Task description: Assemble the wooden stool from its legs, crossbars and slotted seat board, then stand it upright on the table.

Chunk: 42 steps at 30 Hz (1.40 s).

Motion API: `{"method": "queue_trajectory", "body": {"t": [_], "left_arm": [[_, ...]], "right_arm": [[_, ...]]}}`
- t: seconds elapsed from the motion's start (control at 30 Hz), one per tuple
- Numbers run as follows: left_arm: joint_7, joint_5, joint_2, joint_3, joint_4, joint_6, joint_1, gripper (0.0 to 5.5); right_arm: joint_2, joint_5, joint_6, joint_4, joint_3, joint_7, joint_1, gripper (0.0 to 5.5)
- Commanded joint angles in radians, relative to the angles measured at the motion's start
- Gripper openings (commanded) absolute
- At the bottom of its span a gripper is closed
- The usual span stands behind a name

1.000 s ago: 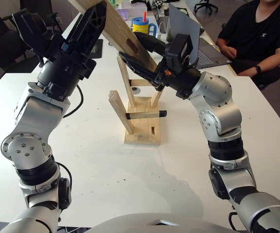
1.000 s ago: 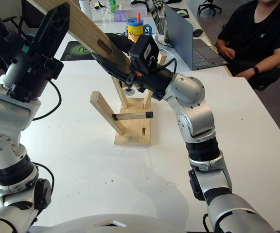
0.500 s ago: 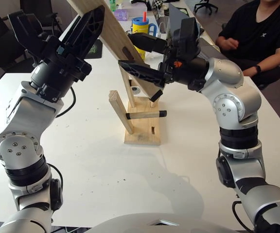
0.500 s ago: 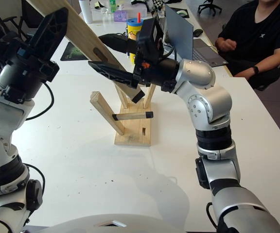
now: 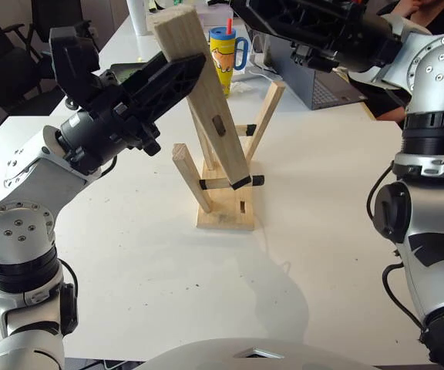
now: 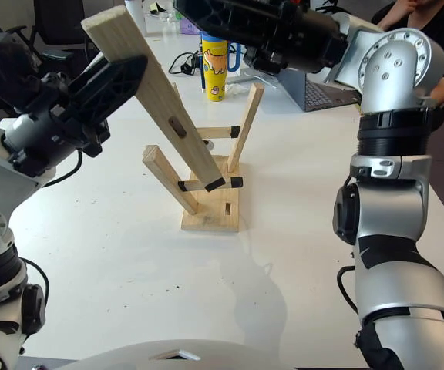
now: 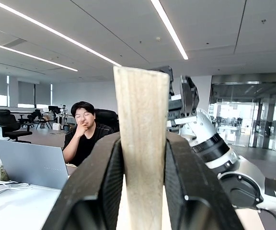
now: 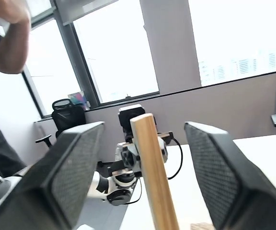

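Observation:
My left gripper (image 5: 182,68) is shut on a long wooden board (image 5: 220,131) with a slot in it. It holds the board near the upper end, tilted, so the lower end hangs by the front crossbar (image 5: 223,183) of the part-built stool. The seat board (image 5: 226,216) lies flat on the table. Legs (image 5: 190,176) (image 5: 264,116) stick up from it at a slant, joined by a rear crossbar (image 5: 240,129). My right gripper (image 6: 206,19) is open and empty, raised high above the stool. In the left wrist view both fingers (image 7: 99,182) press the board (image 7: 142,143).
A yellow mug (image 5: 223,51) and an open laptop (image 5: 318,86) stand on the far side of the white table (image 5: 145,254). A person sits beyond the far right corner. Office chairs stand off the table's left edge.
My right gripper has let go of the board and lifted up and away. My left gripper has swung the board steeper, its lower end now down by the front crossbar.

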Motion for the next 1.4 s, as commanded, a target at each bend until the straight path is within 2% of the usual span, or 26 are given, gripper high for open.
{"method": "queue_trajectory", "body": {"t": [0.03, 0.17, 0.3, 0.57, 0.73, 1.03, 1.07, 1.17, 1.4], "left_arm": [[-0.033, 0.035, 0.014, -0.037, 0.006, 0.015, -0.079, 1.05], [-0.053, 0.044, 0.013, -0.054, 0.013, 0.026, -0.102, 1.05], [-0.059, 0.049, 0.009, -0.059, 0.016, 0.036, -0.110, 1.05], [-0.072, 0.081, -0.003, -0.086, 0.022, 0.051, -0.120, 1.05], [-0.079, 0.092, -0.005, -0.084, 0.016, 0.053, -0.113, 1.05], [-0.106, 0.086, 0.015, -0.051, 0.016, 0.072, -0.062, 1.05], [-0.105, 0.085, 0.016, -0.046, 0.019, 0.072, -0.062, 1.41], [-0.097, 0.088, 0.016, -0.038, 0.025, 0.074, -0.068, 1.84], [-0.079, 0.081, 0.022, 0.009, 0.009, 0.071, -0.021, 1.88]], "right_arm": [[-0.002, -0.067, 0.004, 0.026, 0.091, 0.111, -0.093, 3.13], [0.005, -0.123, -0.042, -0.017, 0.153, 0.179, -0.089, 3.13], [0.019, -0.138, -0.045, -0.035, 0.164, 0.203, -0.085, 3.13], [0.033, -0.188, -0.081, -0.107, 0.193, 0.208, -0.065, 1.78], [0.034, -0.221, -0.114, -0.128, 0.212, 0.209, -0.050, 1.14], [0.031, -0.224, -0.117, -0.094, 0.184, 0.210, -0.058, 1.10], [0.031, -0.224, -0.115, -0.092, 0.179, 0.205, -0.058, 1.10], [0.035, -0.227, -0.113, -0.075, 0.158, 0.177, -0.061, 1.03], [0.004, -0.212, -0.091, -0.072, 0.045, 0.066, -0.006, 1.03]]}}
